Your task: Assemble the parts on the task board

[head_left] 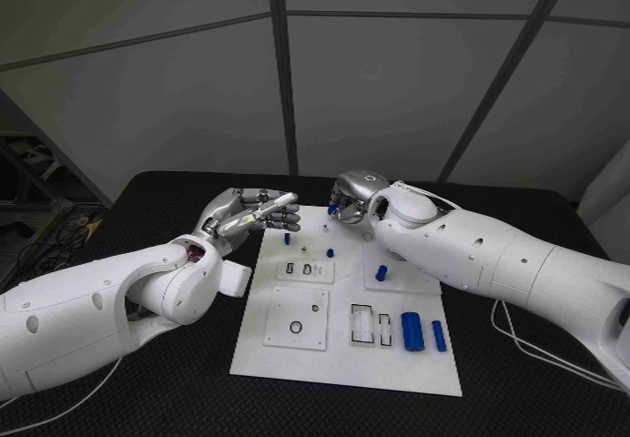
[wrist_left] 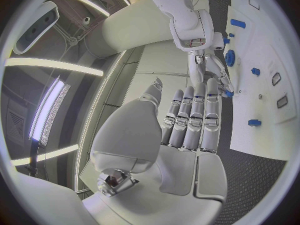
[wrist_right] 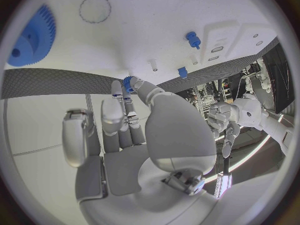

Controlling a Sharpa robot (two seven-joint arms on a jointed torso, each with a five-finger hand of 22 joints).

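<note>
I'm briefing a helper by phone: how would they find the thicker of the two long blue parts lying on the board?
Start at the white task board in the middle of the black table. Near its right edge, towards the robot, two long blue parts lie side by side. The thick blue cylinder is the left one, next to a rectangular slot; its neighbour, the thin blue rod, is slimmer.

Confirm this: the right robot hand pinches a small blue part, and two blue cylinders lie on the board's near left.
Wrong side: the head view shows the two blue cylinders on the near right of the task board. The right robot hand does pinch a small blue part.
</note>
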